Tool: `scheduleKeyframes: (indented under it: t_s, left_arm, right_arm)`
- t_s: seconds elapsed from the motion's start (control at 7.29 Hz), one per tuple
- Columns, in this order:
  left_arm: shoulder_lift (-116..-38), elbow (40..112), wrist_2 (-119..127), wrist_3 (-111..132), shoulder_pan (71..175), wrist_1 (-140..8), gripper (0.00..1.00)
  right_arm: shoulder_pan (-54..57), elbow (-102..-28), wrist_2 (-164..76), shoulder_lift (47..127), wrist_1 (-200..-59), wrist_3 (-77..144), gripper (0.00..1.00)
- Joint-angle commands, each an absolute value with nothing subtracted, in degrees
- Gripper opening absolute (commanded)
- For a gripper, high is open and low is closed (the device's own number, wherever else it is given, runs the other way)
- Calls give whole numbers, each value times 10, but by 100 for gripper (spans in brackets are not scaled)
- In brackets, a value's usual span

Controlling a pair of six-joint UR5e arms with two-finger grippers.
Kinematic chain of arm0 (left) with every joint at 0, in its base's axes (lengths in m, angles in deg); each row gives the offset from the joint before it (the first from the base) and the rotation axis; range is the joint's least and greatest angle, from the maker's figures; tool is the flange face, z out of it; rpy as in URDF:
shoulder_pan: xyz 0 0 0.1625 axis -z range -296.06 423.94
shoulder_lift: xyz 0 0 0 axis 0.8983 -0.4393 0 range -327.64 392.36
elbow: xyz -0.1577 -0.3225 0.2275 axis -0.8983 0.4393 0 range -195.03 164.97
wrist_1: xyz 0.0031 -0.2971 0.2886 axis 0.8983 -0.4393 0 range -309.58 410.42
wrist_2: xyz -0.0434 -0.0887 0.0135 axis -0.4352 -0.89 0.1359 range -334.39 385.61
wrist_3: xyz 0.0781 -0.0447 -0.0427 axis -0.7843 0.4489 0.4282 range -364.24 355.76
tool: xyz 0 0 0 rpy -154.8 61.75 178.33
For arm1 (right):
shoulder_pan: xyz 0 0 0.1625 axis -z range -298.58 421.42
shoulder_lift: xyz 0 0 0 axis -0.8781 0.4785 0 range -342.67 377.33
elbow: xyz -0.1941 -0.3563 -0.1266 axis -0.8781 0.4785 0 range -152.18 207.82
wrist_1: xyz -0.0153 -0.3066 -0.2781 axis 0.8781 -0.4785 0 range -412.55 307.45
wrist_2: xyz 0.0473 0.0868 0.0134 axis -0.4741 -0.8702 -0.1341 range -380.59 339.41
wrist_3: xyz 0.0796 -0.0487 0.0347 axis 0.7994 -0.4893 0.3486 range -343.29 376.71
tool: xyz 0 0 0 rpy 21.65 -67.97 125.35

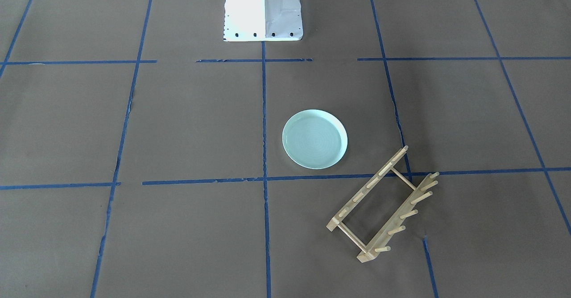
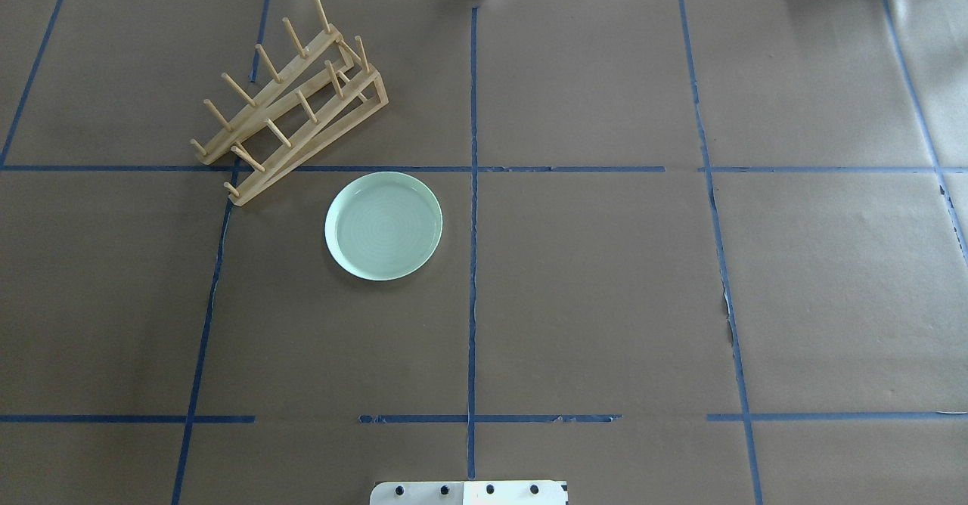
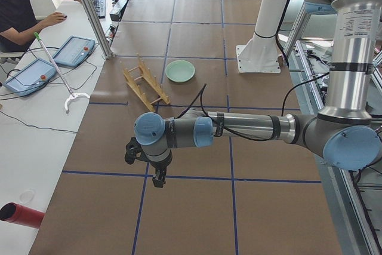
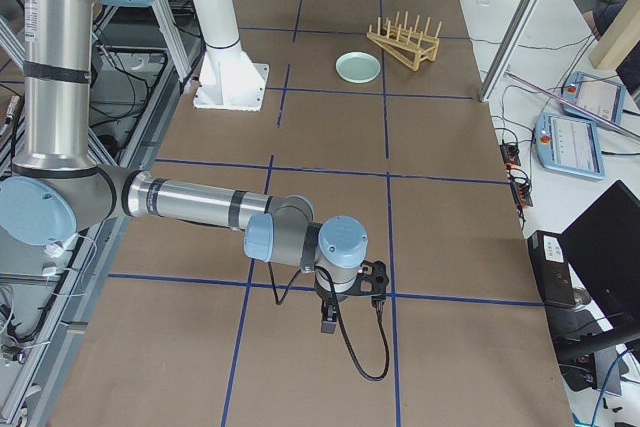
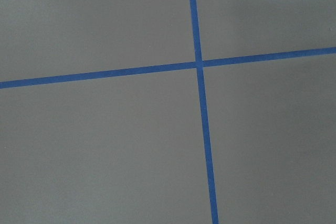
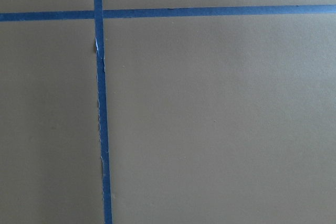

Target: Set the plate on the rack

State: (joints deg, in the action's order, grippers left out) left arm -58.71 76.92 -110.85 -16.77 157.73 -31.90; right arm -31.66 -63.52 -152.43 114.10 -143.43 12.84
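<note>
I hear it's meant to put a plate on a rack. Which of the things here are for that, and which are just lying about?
For the job:
- the plate, flat on the table
- the rack, beside it

Just lying about:
- red tube on the white side bench
- control tablets on that bench
- blue tape lines on the table

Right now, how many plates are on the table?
1. The mint-green plate lies flat on the table, near the wooden dish rack but apart from it; the rack holds none.
</note>
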Motion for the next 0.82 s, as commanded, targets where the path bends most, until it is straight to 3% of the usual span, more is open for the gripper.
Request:
scheduleKeyframes:
  t_s: [0.0, 0.69]
  left_arm:
    - [-585, 792, -1109, -180, 1576, -331, 100]
    - [-540, 788, -1109, -183, 1575, -370, 100]
  right_arm:
    - [-317, -635, -1524, 1141, -1434, 128, 100]
    - [-317, -635, -1524, 1141, -1434, 128, 100]
